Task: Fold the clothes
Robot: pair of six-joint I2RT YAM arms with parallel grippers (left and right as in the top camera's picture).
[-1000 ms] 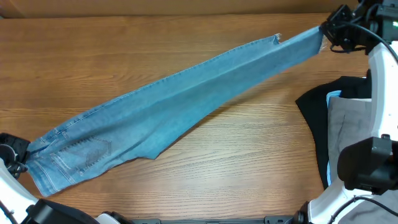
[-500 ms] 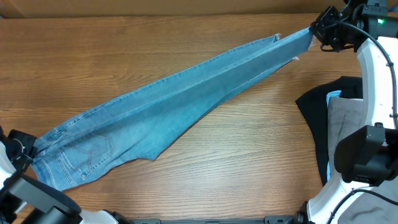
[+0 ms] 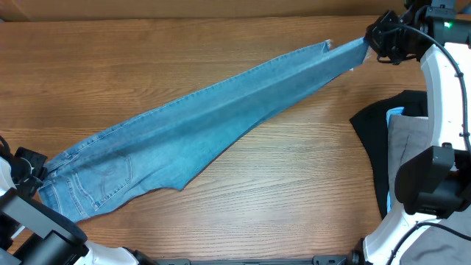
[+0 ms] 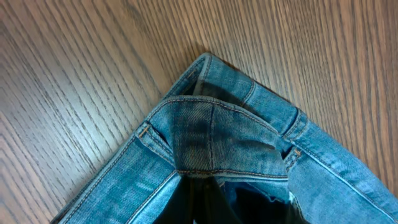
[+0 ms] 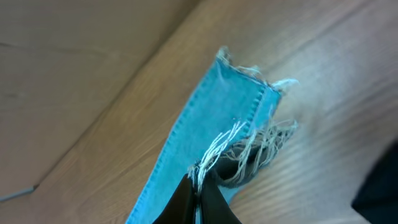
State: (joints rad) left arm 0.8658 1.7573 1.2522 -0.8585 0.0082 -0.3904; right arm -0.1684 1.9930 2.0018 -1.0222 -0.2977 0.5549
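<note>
Jeans (image 3: 191, 129) leftward, apparently in right gripper (image 3: 370, 42)

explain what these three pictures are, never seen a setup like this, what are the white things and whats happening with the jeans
This is a two-armed robot at a wooden table. The wide picture looks down from above; the left arm and the white right arm reach in from its sides. The two close-ups come from a small camera on each wrist. A pair of light-blue jeans lies stretched diagonally across the table. The left jaws pinch the waistband; the right jaws pinch a frayed ankle hem at the far corner. Beside the right arm lies a black garment with grey trousers on it; nothing holds those.
</note>
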